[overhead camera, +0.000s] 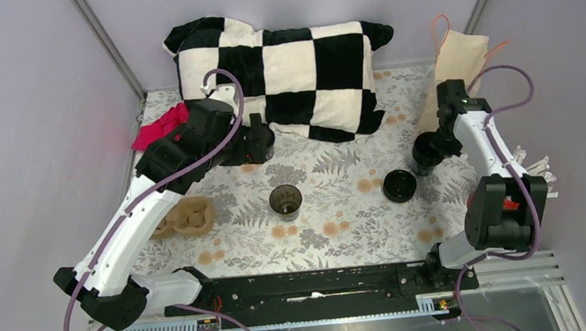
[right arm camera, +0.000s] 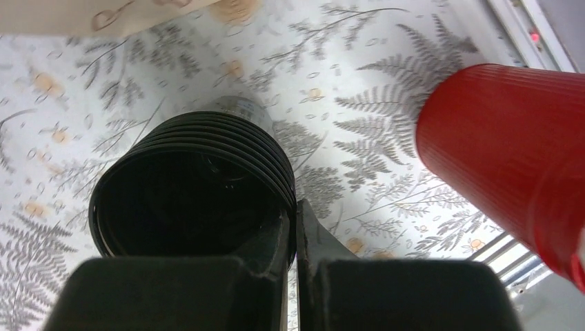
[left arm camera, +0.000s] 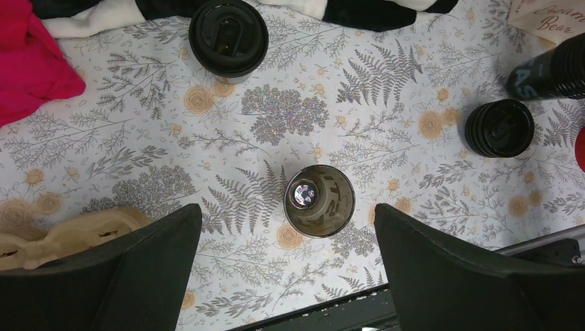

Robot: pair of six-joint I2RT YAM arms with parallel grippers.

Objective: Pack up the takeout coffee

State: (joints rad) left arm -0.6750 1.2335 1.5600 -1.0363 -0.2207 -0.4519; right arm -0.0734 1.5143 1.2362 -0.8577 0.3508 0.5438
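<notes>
Top external view, from left to right: at 9 o'clock a red cloth [overhead camera: 158, 128] lies against the table's left edge, and below it the brown pulp carrier [overhead camera: 185, 218] sits near that edge. We see bare floral tablecloth [overhead camera: 337, 238] from the carrier across to the open black cup [overhead camera: 286, 201] near the middle, and more of it toward the front rail at 6 o'clock.

The left gripper [left arm camera: 288, 214] hangs high with its fingers [left arm camera: 117, 276] spread wide and nothing between them. In its wrist view the open cup stands upright below the gap. The lidded black cup [left arm camera: 227, 34] stands at 11 o'clock of the open cup, just beside the lower edge of the checkered pillow [overhead camera: 288, 68], which fills the 12 o'clock side.

At 3 o'clock of the open cup, with clear cloth between them, rests a low stack of black lids [overhead camera: 399, 185]. At 1 o'clock of the lids, the right gripper [right arm camera: 293, 227] is pinched together on the rim wall of a black nested stack [right arm camera: 190, 200], held tilted above the cloth. A tan bag [overhead camera: 458, 56] leans in the far right corner. A red cup [right arm camera: 510, 152] stands close at the held stack's 3 o'clock, by the right edge rail.
</notes>
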